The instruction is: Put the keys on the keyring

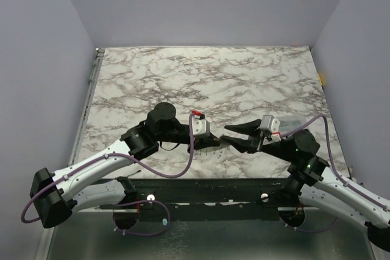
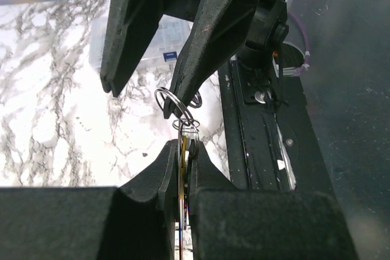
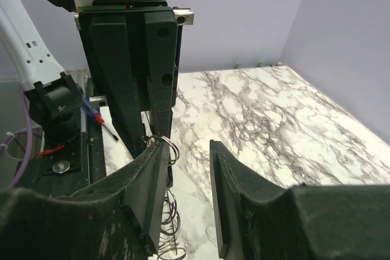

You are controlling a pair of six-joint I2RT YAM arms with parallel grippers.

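The marble surface (image 1: 213, 71) stretches open on the far side of the arms, so there is room to pull back that way. The work itself sits near the front edge, just past the black mounting rail (image 1: 201, 190), where a dropped piece could slip out of reach. Both arms meet there, tip to tip.

A clear plastic box (image 1: 292, 125) lies on the table well below the right wrist and doesn't limit a sideways swing on that side. The right end effector (image 3: 189, 147) has its jaws parted with nothing between them. The left end effector (image 2: 184, 150) is clamped tight on the key (image 2: 182, 172), gripping its yellow-orange head edge-on so that the top pokes out toward the other arm.

The keyring (image 2: 172, 103) hangs in the air at that exposed end, touching the tip of one right finger. It may already be linked to the key through a smaller loop, though the wrist views are too crowded to be sure.

The ring looks like thin, stiff, springy wire, light and slick, so it would likely twist or skate under a loose pinch. A hold flat across the wire, away from the key, seems safest. The key is tiny and rigid, and the grip on its head suits it.
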